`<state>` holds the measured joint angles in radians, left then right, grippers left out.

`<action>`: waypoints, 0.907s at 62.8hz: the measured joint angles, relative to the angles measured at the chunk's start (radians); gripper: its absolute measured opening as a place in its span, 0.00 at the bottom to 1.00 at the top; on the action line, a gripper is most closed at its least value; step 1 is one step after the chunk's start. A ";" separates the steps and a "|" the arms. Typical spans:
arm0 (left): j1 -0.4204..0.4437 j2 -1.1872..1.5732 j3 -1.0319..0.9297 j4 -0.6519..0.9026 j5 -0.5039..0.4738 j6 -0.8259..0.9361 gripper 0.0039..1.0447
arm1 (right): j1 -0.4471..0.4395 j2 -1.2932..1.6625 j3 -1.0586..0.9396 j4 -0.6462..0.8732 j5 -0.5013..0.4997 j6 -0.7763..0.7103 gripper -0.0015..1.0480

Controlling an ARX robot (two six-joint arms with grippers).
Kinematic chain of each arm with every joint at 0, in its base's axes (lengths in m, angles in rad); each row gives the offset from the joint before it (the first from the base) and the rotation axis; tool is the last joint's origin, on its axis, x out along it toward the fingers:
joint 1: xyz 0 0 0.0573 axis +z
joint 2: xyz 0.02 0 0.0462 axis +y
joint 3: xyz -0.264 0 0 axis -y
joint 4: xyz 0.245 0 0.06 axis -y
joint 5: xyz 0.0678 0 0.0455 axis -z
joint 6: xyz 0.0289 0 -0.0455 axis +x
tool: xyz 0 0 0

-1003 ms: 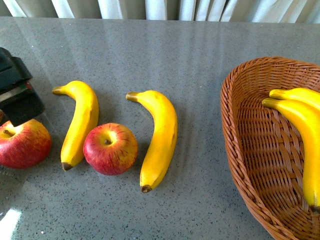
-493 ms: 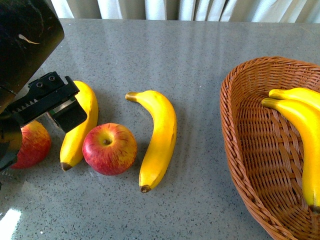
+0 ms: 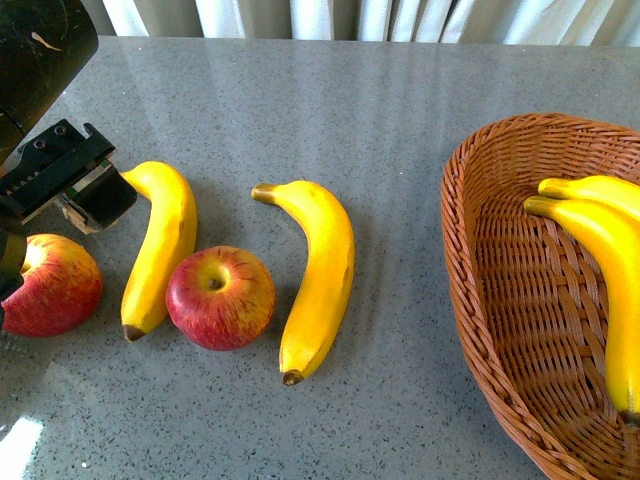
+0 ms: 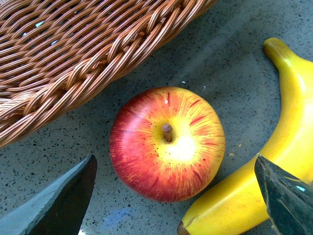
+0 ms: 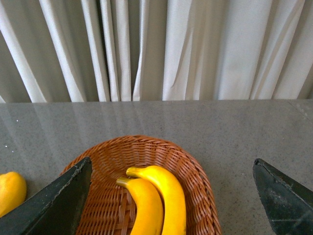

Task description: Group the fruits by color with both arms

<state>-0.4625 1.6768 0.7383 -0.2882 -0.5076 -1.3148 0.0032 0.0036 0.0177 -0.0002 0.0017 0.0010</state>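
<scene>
**Loose fruit, nearest first.** On the grey surface (image 3: pixel 400 420):
- middle apple (image 3: pixel 220 297), touching the left banana (image 3: pixel 160 245)
- centre banana (image 3: pixel 318 275), just beside that apple
- left apple (image 3: pixel 50 285), at the frame edge

All four are unsorted.

**Left gripper** (image 3: pixel 80 188). Above the left apple. In the left wrist view the jaws are spread wide to either side of it and grip nothing.

**Left basket** (image 4: pixel 73 49). Wicker, near that apple. Only part shows, with no fruit in that part.

**Right basket** (image 3: pixel 500 320). Wicker, holding two bananas (image 3: pixel 600 250) side by side.

**Right gripper** (image 5: pixel 171 198). Faces the right basket, jaws wide apart and empty. Absent from the front view.

**Progress, as judged.** Two of four bananas are placed and no apple is seen placed. The left apple looks next.

**Far.** Pale curtains (image 5: pixel 156 49) behind the surface.
</scene>
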 joint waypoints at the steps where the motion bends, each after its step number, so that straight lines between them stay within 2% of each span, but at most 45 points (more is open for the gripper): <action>1: 0.000 0.002 0.000 0.000 0.001 -0.002 0.91 | 0.000 0.000 0.000 0.000 0.000 0.000 0.91; 57: 0.076 0.130 0.050 0.033 0.069 -0.086 0.91 | 0.000 0.000 0.000 0.000 0.000 0.000 0.91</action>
<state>-0.3862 1.8072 0.7879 -0.2550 -0.4385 -1.4010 0.0032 0.0036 0.0177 -0.0002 0.0017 0.0010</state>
